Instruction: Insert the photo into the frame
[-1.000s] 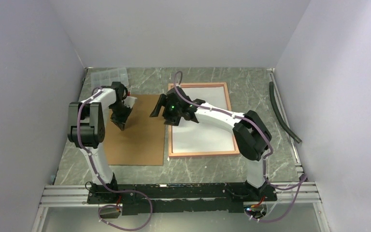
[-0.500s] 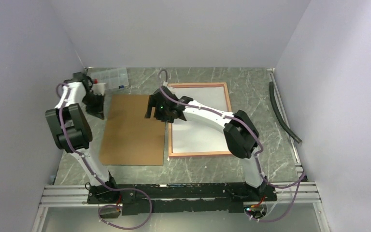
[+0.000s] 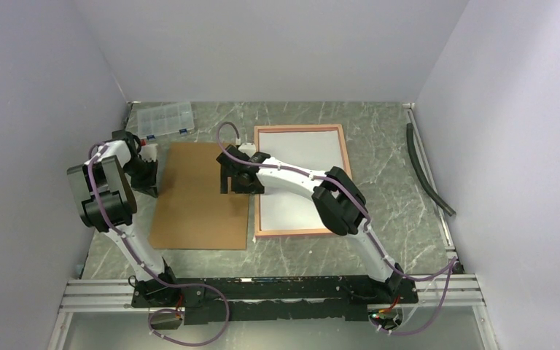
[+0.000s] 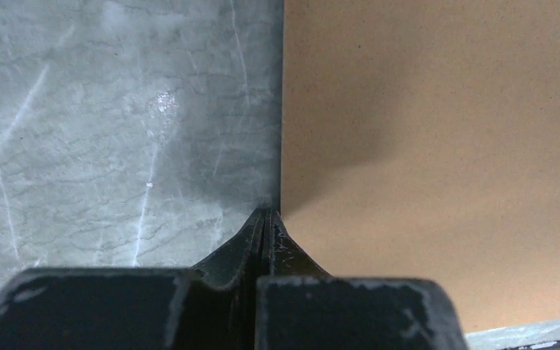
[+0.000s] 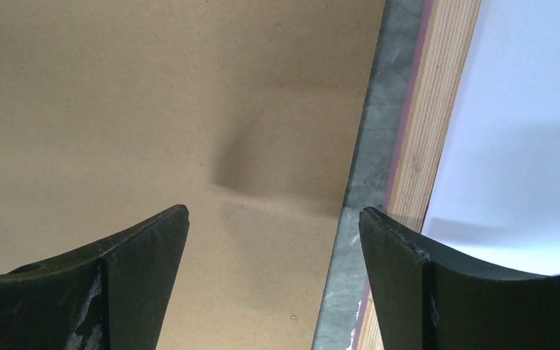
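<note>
The frame [image 3: 299,128] lies flat on the right half of the table, tan wood side up. Inside it the photo [image 3: 306,146] rests with its plain white back showing. My right gripper [image 3: 227,181] hangs open over the right edge of the brown backing board [image 3: 197,204]. In the right wrist view the right gripper [image 5: 273,219] spans the board [image 5: 153,109], a strip of table and the frame's rail [image 5: 437,109], with the photo [image 5: 525,109] beyond. My left gripper [image 3: 146,182] is shut and empty, and in the left wrist view the left gripper [image 4: 266,215] sits right at the left edge of the board [image 4: 437,146].
A clear plastic compartment box [image 3: 165,119] sits at the back left corner. A black hose [image 3: 426,171] runs along the right wall. The grey marbled table [image 4: 117,131] lies left of the board. The aluminium rail [image 3: 262,286] with the arm bases lines the near edge.
My left arm swung from above the board out to its left edge. My right gripper came down over the board's right edge.
</note>
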### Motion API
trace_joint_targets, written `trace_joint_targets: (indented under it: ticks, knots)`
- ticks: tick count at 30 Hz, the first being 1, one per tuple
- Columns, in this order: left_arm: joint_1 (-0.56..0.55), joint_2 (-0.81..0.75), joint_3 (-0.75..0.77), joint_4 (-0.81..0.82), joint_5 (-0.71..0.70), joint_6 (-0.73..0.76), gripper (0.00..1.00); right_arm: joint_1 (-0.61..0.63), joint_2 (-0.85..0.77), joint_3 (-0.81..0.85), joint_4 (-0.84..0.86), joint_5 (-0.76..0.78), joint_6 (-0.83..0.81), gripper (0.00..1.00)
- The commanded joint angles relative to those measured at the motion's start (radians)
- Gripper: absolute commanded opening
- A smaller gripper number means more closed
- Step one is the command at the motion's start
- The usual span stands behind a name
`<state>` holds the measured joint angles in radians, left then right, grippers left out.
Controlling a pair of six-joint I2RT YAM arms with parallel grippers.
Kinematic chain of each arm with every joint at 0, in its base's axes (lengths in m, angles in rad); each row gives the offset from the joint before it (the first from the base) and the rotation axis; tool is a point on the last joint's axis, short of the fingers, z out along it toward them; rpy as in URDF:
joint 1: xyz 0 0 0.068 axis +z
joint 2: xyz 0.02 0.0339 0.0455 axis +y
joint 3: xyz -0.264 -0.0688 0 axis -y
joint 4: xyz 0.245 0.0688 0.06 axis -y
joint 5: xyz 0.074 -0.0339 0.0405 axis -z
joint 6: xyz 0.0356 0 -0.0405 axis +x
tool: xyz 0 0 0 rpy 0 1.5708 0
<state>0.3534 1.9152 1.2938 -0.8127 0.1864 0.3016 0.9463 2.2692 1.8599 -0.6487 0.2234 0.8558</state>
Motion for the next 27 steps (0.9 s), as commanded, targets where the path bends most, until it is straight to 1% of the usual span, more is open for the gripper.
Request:
trace_joint_targets:
  ticks: [1, 6, 9, 17, 20, 24, 27]
  knots:
    - [-0.010, 0.017, -0.036, 0.079, 0.019, -0.041, 0.03, 0.003, -0.006, 0.013, -0.032, 0.076, -0.008, 0.94]
    - [-0.019, 0.025, -0.065, 0.088, 0.033, -0.044, 0.03, 0.005, 0.017, 0.012, -0.036, 0.073, 0.004, 0.99]
    - [-0.026, 0.029, -0.079, 0.093, 0.043, -0.042, 0.03, 0.004, 0.039, 0.029, -0.029, 0.053, 0.010, 1.00]
    - [-0.070, 0.051, -0.108, 0.099, 0.078, -0.054, 0.03, 0.001, 0.111, 0.088, 0.007, -0.067, 0.064, 0.99]
    - [-0.096, 0.059, -0.111, 0.091, 0.094, -0.052, 0.03, -0.005, 0.081, 0.060, 0.078, -0.126, 0.087, 0.99]
    - [-0.118, 0.080, -0.111, 0.084, 0.115, -0.053, 0.03, -0.019, -0.003, -0.001, 0.179, -0.203, 0.122, 0.98]
    - [-0.137, 0.095, -0.113, 0.081, 0.121, -0.055, 0.03, -0.026, -0.055, -0.011, 0.229, -0.251, 0.140, 0.98]
